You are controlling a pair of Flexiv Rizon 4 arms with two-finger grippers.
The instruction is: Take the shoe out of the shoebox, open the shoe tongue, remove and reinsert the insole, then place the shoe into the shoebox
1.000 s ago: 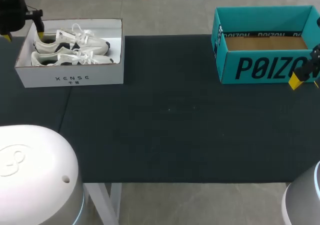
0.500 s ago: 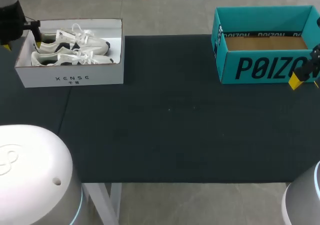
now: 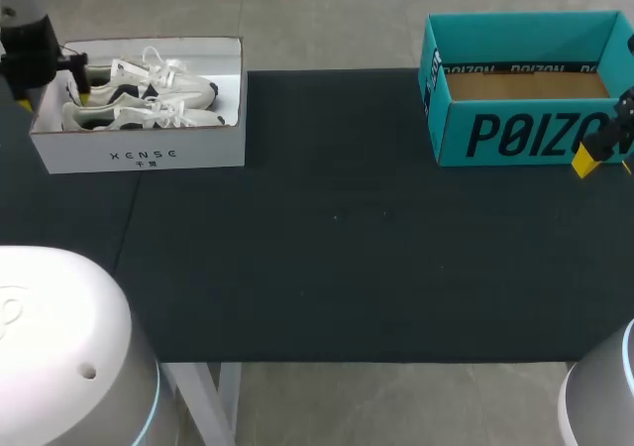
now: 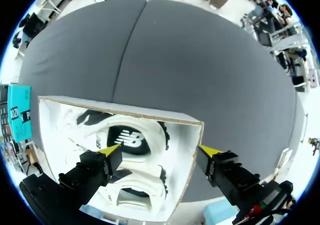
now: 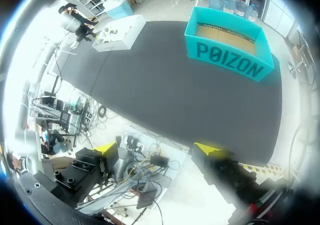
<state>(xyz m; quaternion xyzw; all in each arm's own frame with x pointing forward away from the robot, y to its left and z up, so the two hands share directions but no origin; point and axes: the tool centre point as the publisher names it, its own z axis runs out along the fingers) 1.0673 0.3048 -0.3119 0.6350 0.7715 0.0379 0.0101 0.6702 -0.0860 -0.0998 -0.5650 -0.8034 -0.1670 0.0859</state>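
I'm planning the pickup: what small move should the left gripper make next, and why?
Probably shift inward over the box. The open left gripper straddles its end wall, one tip above the shoes, the other outside. Once both tips are inside, it can lower.

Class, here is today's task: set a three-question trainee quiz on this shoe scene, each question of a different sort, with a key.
1. True or false: both white sneakers lie inside the white cardboard shoebox.
2. What does the teal cardboard box hold? A) one shoe B) nothing visible C) an insole
3. Fill in: the left arm's jaws, straddling a shoebox wall, stand ____ (open/shut).

Key: 1 true; 2 B; 3 open.
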